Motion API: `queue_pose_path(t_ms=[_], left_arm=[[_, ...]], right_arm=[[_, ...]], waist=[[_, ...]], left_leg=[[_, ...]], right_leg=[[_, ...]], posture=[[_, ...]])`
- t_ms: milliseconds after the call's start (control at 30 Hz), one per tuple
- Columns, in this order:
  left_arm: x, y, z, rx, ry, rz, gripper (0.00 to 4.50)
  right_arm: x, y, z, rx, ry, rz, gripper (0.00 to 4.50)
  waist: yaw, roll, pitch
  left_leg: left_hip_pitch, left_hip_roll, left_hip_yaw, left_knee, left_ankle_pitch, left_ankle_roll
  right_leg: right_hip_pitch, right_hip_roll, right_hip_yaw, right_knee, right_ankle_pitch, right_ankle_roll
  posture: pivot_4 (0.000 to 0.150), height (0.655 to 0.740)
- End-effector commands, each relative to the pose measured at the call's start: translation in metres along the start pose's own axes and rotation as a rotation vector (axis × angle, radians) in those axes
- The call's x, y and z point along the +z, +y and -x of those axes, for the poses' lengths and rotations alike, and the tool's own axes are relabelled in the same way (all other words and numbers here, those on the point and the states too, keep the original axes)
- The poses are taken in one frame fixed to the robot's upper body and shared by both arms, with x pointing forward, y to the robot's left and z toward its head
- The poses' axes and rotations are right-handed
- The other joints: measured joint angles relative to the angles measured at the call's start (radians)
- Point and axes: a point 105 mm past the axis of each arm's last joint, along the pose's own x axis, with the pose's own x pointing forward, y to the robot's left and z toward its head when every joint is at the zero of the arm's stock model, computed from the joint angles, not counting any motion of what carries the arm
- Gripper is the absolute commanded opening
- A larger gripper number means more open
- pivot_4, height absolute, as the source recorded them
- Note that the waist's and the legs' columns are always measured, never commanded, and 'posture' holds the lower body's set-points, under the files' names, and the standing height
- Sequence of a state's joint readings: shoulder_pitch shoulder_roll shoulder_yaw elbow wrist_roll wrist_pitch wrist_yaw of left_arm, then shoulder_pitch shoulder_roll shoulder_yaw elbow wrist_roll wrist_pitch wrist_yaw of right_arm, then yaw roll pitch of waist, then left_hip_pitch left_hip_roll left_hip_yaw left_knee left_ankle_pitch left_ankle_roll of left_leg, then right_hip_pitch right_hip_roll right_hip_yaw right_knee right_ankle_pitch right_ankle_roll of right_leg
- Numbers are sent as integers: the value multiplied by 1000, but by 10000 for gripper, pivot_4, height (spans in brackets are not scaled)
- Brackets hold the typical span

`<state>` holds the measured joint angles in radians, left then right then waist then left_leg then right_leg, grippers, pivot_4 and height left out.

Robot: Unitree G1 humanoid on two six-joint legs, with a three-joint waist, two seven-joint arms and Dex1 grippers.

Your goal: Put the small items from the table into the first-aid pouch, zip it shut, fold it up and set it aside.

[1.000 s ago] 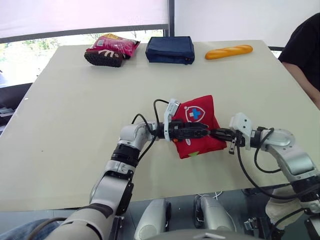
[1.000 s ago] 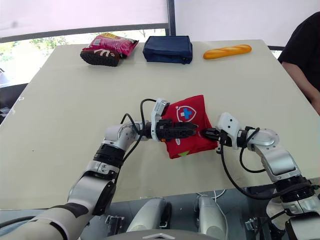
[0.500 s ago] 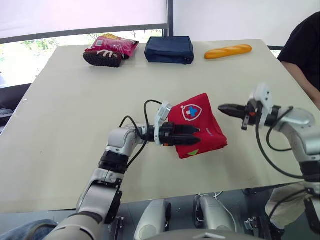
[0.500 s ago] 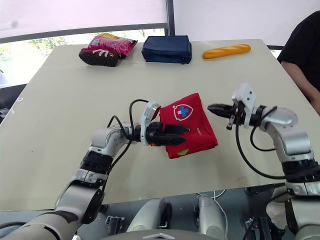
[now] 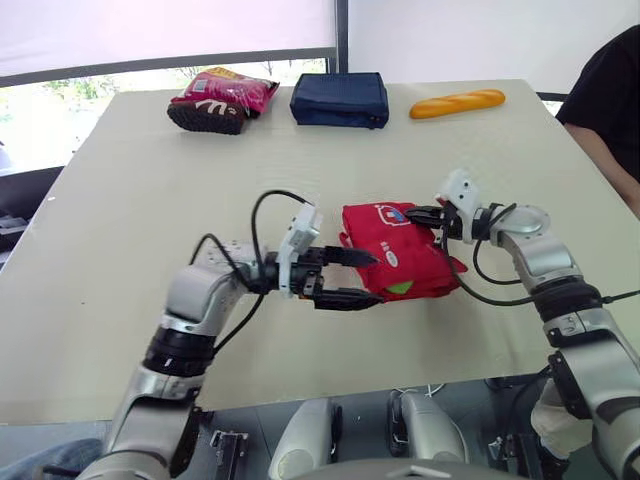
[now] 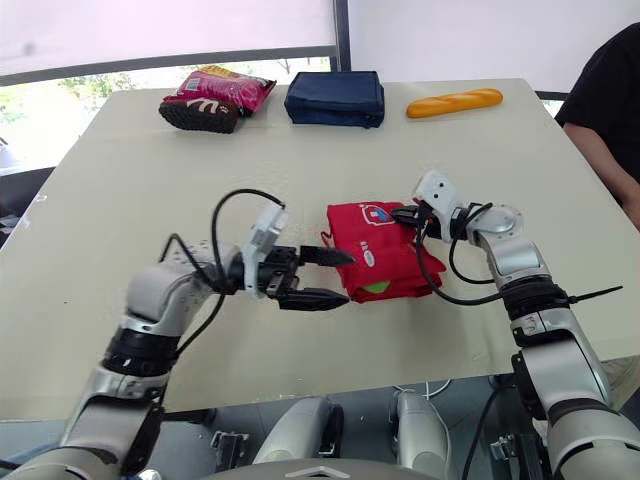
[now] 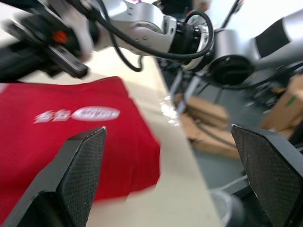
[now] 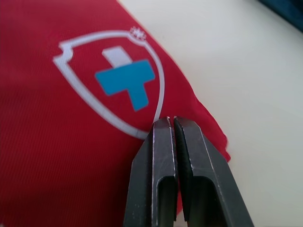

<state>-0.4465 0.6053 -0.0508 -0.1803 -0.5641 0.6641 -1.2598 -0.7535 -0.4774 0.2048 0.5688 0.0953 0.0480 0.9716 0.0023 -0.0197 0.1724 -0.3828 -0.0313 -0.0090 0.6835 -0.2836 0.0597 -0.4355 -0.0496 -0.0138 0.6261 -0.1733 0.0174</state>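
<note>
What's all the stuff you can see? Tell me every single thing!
first-aid pouch: 1, red, middle of the table
snack bags: 2, pink on dark brown, far left corner
zip bag: 1, navy, far edge, middle
bread loaf: 1, golden, far right
table: 1, beige, under everything
person's sleeve: 1, black, right edge
left gripper: 1, black, open at the pouch's left edge
right gripper: 1, black, shut, tip at the pouch's top
</note>
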Motion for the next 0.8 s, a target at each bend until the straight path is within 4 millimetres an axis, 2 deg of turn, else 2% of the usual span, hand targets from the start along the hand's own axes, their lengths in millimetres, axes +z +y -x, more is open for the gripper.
queue_pose_path(t_ms=[33,133,300,400,467,567,667,800], left_arm=[[14,5,28,132,48,-161,45000],[22,7,45,188,70,-198,45000],[46,4,73,283,89,-272,45000],[54,-2,83,318,97,-296,45000],[57,-7,85,306,92,-302,45000],[61,-12,84,281,89,-314,45000],[64,-15,80,263,85,-322,45000],[71,-19,73,228,74,-343,45000]], right_arm=[[-21,12,-2,22,57,-2,1382],[0,5,3,-9,-37,7,1382],[31,0,39,-21,-171,-76,1382],[43,4,67,-7,-251,-243,9315],[41,11,78,13,-254,-347,18663],[32,19,85,26,-225,-468,32091],[20,28,83,61,-155,-559,44777],[0,38,67,67,-32,-617,44777]], waist=[[-5,0,0],[-7,0,0],[-10,1,1],[-6,1,2],[-6,1,2],[-6,1,2],[-8,2,2],[-9,2,2]], left_leg=[[0,0,0,0,0,0],[0,0,0,0,0,0],[-3,0,-1,0,0,0],[-6,0,-1,0,0,0],[-10,0,-1,0,0,0],[-11,0,-1,1,0,0],[-11,0,0,1,0,0],[-11,0,0,1,0,0]], right_leg=[[0,0,0,0,0,0],[0,0,0,0,0,0],[-3,0,-1,0,0,0],[-5,-1,-1,0,0,1],[-9,-1,-1,0,0,1],[-9,-1,-1,0,0,1],[-9,0,-1,0,0,1],[-10,1,-1,0,0,1]], posture=[[1500,7397],[1500,7397],[1500,7397],[1500,7397],[1500,7397],[1500,7397],[1500,7397],[1500,7397]])
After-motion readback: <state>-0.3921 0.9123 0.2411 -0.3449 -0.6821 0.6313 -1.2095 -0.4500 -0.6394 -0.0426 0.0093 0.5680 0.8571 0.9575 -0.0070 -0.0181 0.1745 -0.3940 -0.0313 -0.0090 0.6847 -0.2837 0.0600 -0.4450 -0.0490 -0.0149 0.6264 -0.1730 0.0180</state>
